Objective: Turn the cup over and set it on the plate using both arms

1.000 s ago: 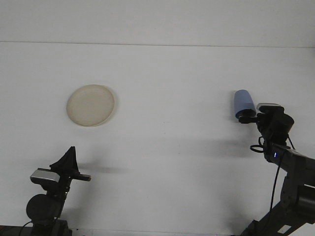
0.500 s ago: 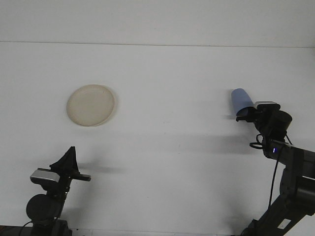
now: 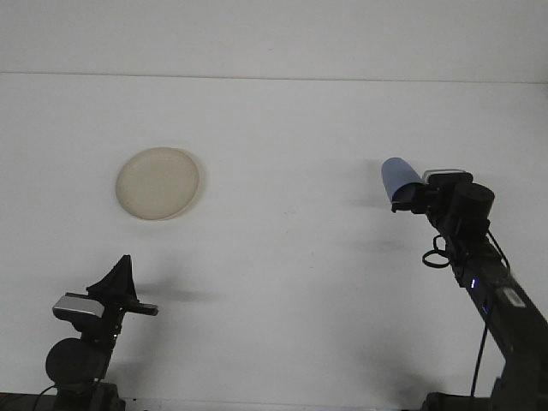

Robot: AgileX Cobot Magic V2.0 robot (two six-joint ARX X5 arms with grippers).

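A blue cup (image 3: 396, 175) is held off the table at the right, tilted with its closed end up and to the left. My right gripper (image 3: 406, 196) is shut on the cup's lower end. A round beige plate (image 3: 158, 182) lies flat on the white table (image 3: 282, 282) at the left, far from the cup. My left gripper (image 3: 121, 275) rests low at the bottom left, pointing up, with its fingers together and nothing in them.
The table's far edge (image 3: 274, 75) meets a pale wall at the top. The right arm (image 3: 488, 282) slants up from the bottom right corner. The left arm's base (image 3: 77, 360) sits at the bottom left.
My right gripper has carried the blue cup leftward and slightly up, and the arm has stretched out further. The left arm and the plate have not moved.
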